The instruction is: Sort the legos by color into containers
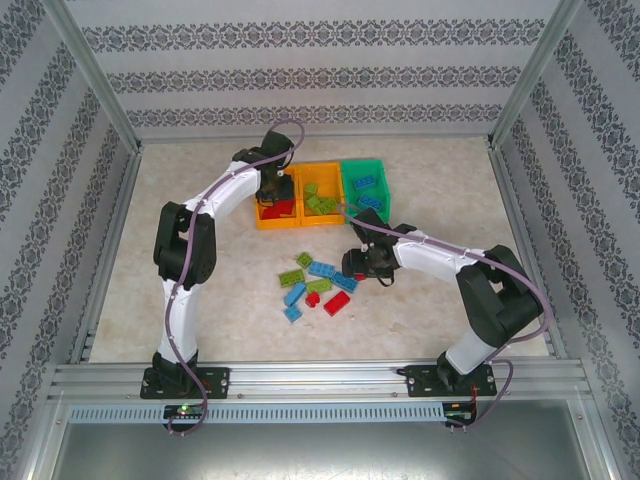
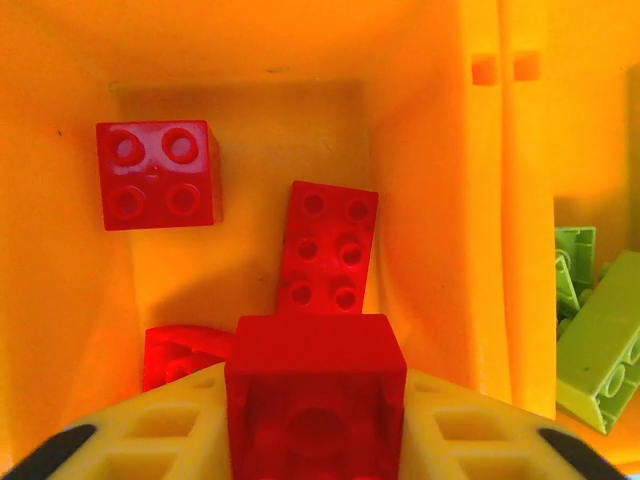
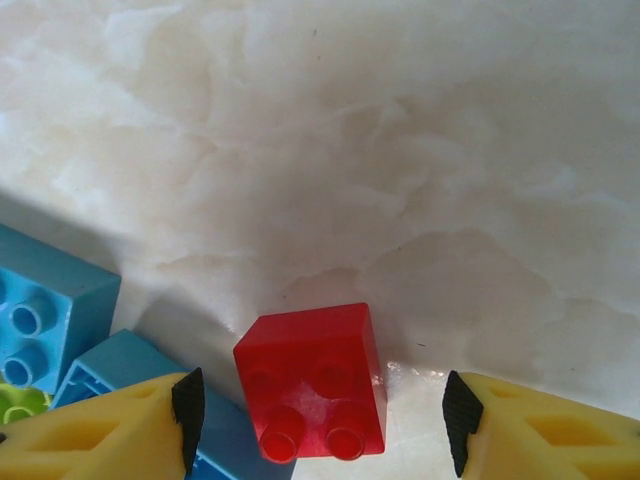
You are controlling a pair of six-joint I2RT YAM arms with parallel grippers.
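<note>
Lit brightly, evenly from above; threw soft shadows; blurred nearest red brick [image 2: 315,390]; oversaturated orange bin [image 2: 430,200].

left pincer [image 1: 272,196] down in the left orange bin [image 1: 262,224], red bricks [image 1: 284,209] beside it | middle orange bin [image 1: 320,225] with lime bricks [image 1: 320,203] just right of it, green bin [image 1: 362,163] with blue bricks [image 1: 366,184] beyond | right pincer [image 1: 362,270] low over the table [image 1: 151,197], loose brick pile [image 1: 312,285] just left of it

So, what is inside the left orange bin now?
The left orange bin holds a square red brick, a longer red brick, and a third red brick, partly hidden. The held red brick between the left fingers covers the floor below.
</note>
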